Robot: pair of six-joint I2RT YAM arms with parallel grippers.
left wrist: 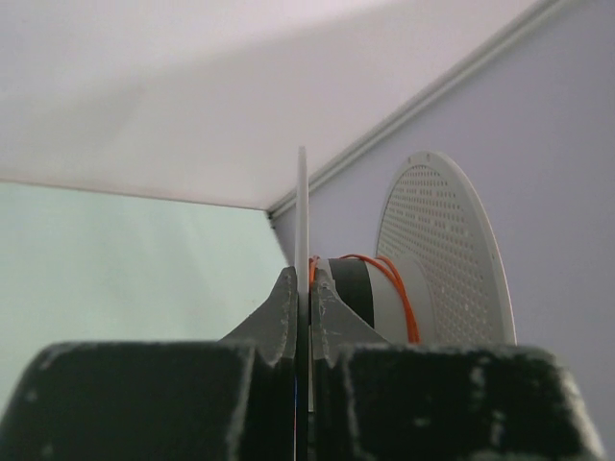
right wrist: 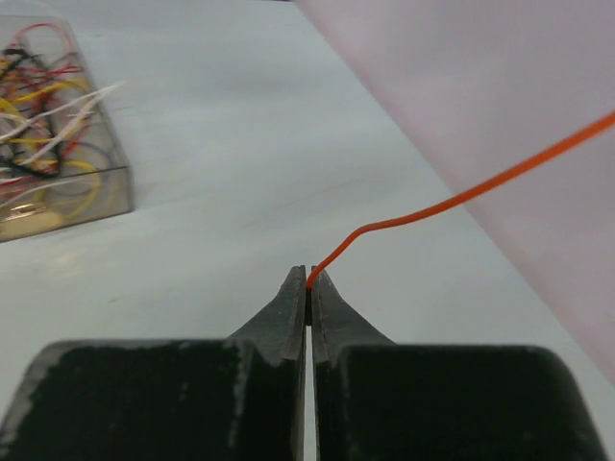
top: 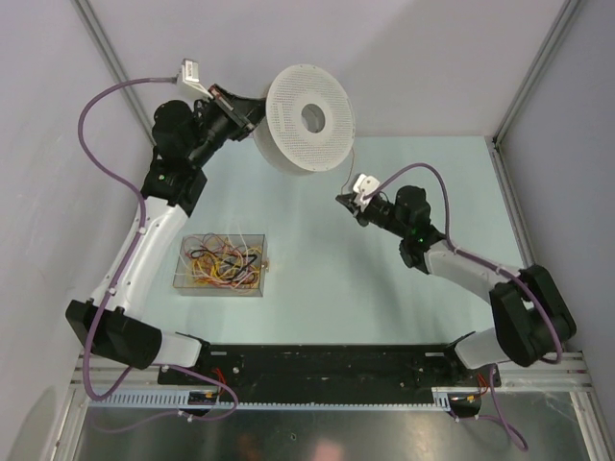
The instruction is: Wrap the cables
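The white perforated spool is held over the middle of the far edge of the table by the left gripper, whose jaws are clamped on the thin edge of the near flange. The spool's lower rim hangs clear of the table. Turns of an orange cable are seen wound around the hub between the two flanges. The right gripper is held well above the right half of the table, toward the far edge and just in front of the spool. Its jaws are pressed together on the end of the orange cable, which is pinched at the very fingertips. From there the cable is led upward and to the right in the right wrist view, with a slight bend close to the tips. The remaining cables, in yellow, red, white, orange and black, are gathered as a loose tangle inside a clear box. The box is set on the left half of the table, between the centre and the near edge, well apart from both grippers.
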